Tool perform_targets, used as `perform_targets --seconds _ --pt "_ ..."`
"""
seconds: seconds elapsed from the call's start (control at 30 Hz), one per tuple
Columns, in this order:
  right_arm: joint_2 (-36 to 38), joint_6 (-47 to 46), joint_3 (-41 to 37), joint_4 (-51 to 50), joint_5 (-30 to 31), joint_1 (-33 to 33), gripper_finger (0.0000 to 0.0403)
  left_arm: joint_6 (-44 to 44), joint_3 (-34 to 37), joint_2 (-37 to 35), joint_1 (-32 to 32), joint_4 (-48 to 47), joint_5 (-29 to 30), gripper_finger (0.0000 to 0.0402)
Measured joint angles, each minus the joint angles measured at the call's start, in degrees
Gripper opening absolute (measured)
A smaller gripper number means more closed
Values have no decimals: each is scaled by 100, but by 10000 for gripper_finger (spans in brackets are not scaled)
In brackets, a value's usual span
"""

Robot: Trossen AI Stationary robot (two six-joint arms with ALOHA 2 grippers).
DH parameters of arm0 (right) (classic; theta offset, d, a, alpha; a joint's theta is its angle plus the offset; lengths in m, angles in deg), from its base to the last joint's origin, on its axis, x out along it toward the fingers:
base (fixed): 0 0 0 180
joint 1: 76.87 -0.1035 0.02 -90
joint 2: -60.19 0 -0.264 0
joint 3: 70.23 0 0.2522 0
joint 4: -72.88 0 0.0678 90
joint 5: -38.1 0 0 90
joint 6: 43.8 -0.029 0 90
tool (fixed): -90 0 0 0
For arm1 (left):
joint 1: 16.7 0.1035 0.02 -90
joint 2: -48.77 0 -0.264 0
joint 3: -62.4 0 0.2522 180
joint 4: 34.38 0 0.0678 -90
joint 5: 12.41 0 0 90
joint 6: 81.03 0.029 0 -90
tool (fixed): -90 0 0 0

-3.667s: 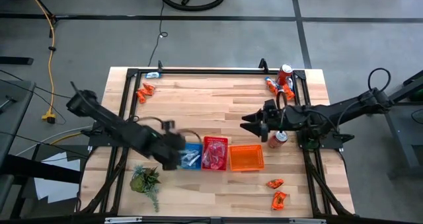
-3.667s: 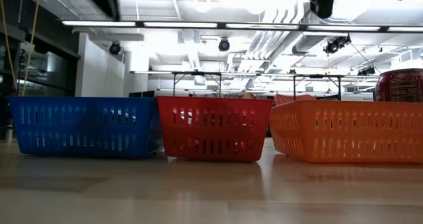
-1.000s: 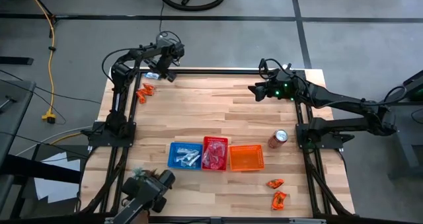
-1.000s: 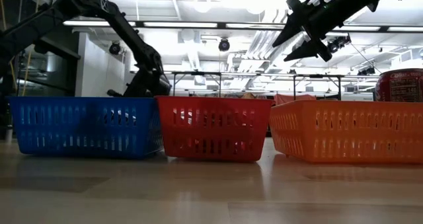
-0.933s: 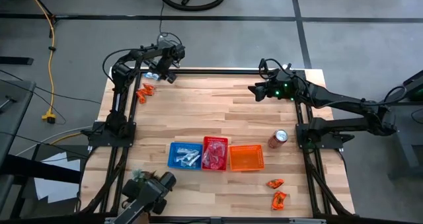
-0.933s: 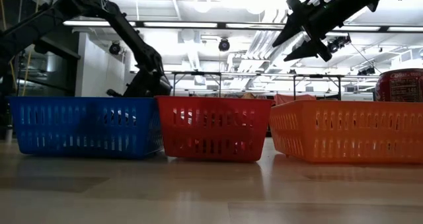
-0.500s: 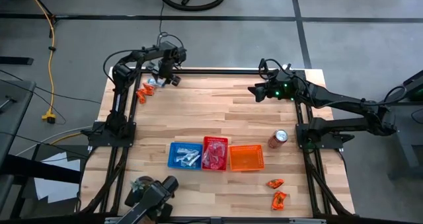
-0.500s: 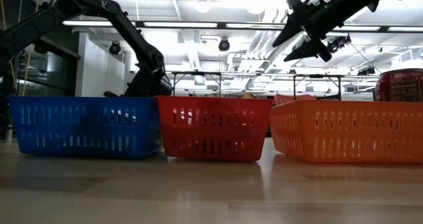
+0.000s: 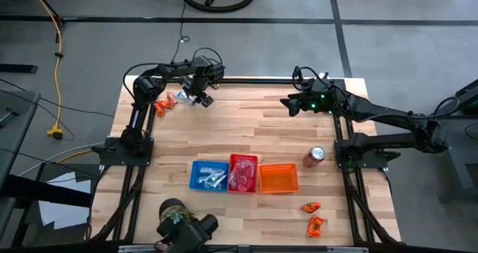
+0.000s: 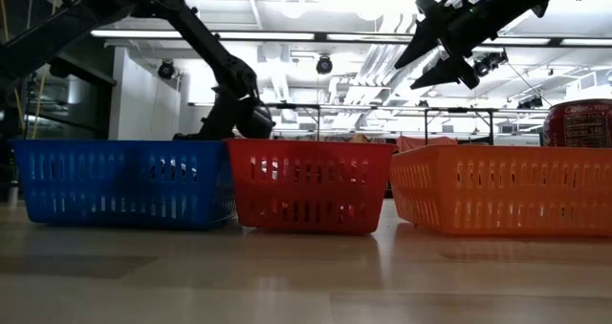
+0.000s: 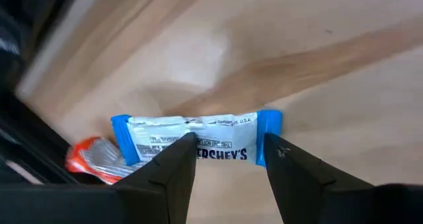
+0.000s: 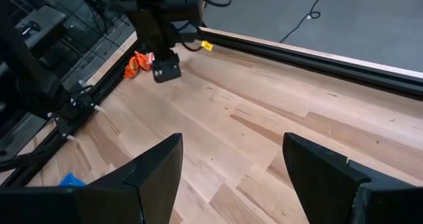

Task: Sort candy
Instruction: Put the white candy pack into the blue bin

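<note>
Wooden table point(image 9: 246, 133) holds three baskets; blue point(image 9: 208, 175) and red point(image 9: 242, 173) already hold candy, orange point(image 9: 278, 178) looks bare. Left gripper point(image 11: 228, 159) is closing around a blue candy point(image 11: 198, 141) at the far-left corner, beside orange candy point(image 9: 162, 104). Right gripper point(image 9: 287, 102) hovers spread; two orange packets point(image 9: 313, 216) remain near.

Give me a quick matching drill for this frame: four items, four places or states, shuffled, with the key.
Items
1. left gripper
2. right gripper
3. soda can
4. orange basket

Places or states
A. last in the row, beside the red basket
B. open in the air, holding nothing
C. upright on the table, right of the baskets
D. closing on a blue and silver candy near the far left corner

Pairs: 1-D, 2-B, 3-C, 4-A
</note>
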Motion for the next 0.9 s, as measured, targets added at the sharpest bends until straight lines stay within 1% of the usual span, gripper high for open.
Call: perform_targets --seconds 0.07,0.13,0.2,0.27,0.3,0.53,0.7,0.77,0.9 --pt "0 1 0 0 -30 0 256 257 0 0 -85 72 81 153" --pt "0 -1 0 0 -54 0 256 499 -2 0 -145 158 179 129" --pt "0 0 0 -2 -60 0 256 700 -2 0 -183 154 254 85" --pt "2 -1 0 -12 -62 0 256 878 -2 0 -189 175 261 30" --pt "2 -1 0 -16 -64 0 256 936 -12 0 -185 184 282 16" --pt "7 -1 0 -57 -69 0 256 1283 -455 -238 -37 174 348 2" --pt "11 -1 0 -46 -71 0 256 1283 -959 -702 39 101 180 1" --pt "34 39 0 -42 -71 0 256 1284 -1130 -988 33 124 -72 0" --pt "151 224 0 -40 -122 0 256 1259 -1222 -1736 -213 178 -988 0"
